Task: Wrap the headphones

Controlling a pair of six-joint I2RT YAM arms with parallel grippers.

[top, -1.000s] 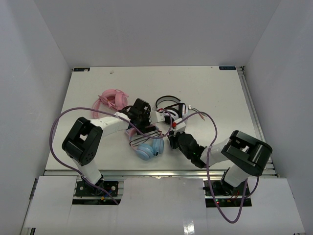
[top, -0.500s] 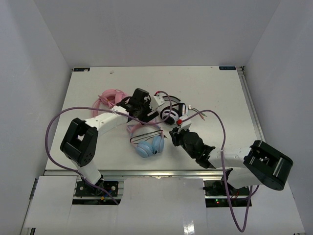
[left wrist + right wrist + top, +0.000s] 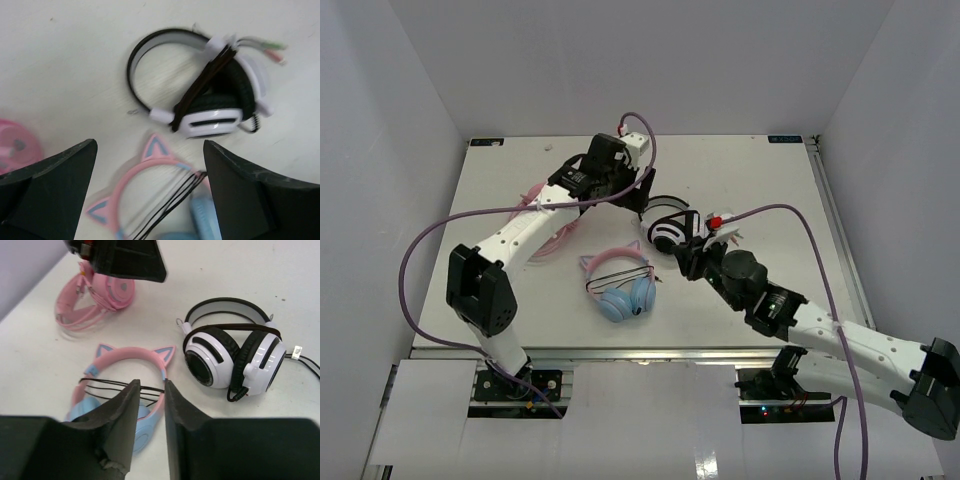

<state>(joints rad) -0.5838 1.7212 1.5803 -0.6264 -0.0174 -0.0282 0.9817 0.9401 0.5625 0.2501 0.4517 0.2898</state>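
Observation:
The headphones (image 3: 618,290) lie flat near the table's front, with light blue ear cups and a pink cat-ear headband (image 3: 131,356). Their thin dark cable (image 3: 116,386) runs in several strands across the headband's opening. My left gripper (image 3: 636,196) hangs open above the table; in the left wrist view the left gripper (image 3: 149,145) frames the headband (image 3: 131,176) far below, with nothing between its fingers. My right gripper (image 3: 686,256) hovers to the right of the headphones. In the right wrist view the right gripper (image 3: 151,384) shows its jaws a narrow gap apart, with nothing in the gap.
White-and-black headphones (image 3: 668,228) rest just behind my right gripper, their plugs trailing right. All-pink headphones (image 3: 546,214) lie at the left under my left arm. White walls close in the table on three sides.
My left arm lifted off the headphones and swung toward the back of the table. My right gripper rose almost straight up, its jaws parting a little. The headphones now lie free.

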